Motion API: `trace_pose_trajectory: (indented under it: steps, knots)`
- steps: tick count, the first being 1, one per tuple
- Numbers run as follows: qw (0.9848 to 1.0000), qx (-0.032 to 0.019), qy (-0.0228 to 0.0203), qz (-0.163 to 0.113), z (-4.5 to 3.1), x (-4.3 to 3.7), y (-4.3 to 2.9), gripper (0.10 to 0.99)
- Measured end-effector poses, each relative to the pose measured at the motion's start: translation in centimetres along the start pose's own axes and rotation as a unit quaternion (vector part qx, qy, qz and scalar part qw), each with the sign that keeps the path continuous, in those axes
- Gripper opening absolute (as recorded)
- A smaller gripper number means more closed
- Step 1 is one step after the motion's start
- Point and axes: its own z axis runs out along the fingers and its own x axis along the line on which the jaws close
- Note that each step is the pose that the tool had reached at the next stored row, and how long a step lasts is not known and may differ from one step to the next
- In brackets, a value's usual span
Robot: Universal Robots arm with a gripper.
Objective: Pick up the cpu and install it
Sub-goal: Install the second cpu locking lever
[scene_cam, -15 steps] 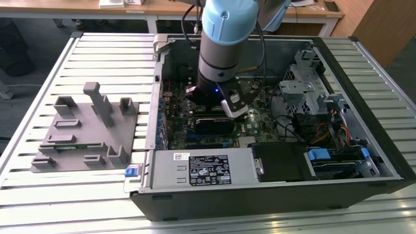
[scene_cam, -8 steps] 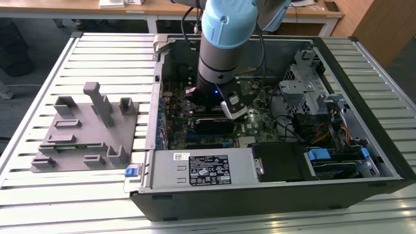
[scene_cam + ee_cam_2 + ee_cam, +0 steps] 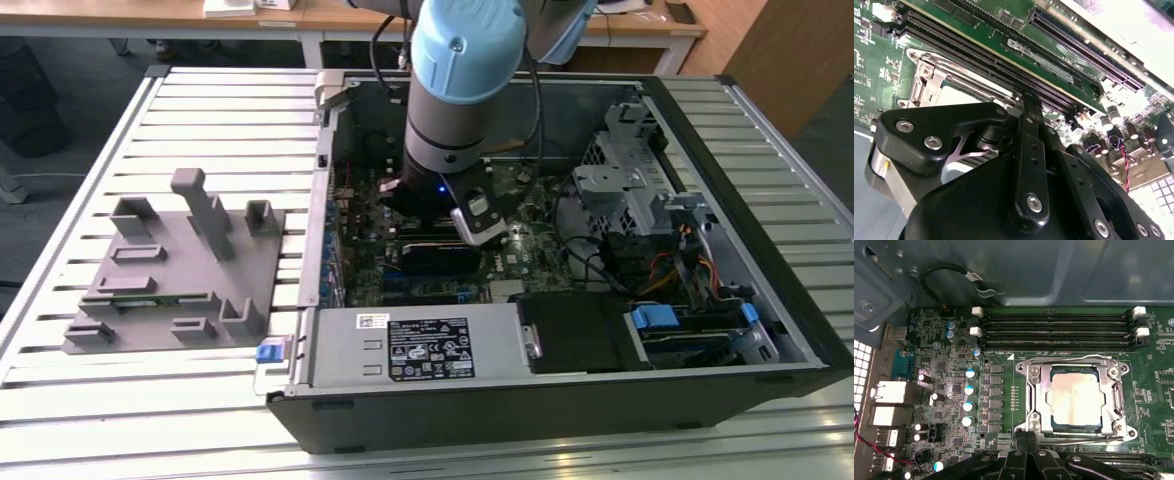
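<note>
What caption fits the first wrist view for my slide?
Small square silver-topped cpu seated in the metal socket frame on the green motherboard, black gripper just beside it.

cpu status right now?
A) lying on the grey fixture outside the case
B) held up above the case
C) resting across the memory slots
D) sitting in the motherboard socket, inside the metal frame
D: in the first wrist view the cpu lies flat inside the metal frame of the motherboard socket, with the gripper just beside the frame.

silver cpu [image 3: 1076, 399], green motherboard [image 3: 1004, 390]
</note>
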Motion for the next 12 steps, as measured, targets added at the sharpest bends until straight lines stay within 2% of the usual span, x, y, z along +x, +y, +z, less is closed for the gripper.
trace_pose_trajectory:
  steps: [12]
  knots:
    - [1.0, -0.0031, 0.0, 0.0, 0.29, 0.29, 0.38, 0.106]
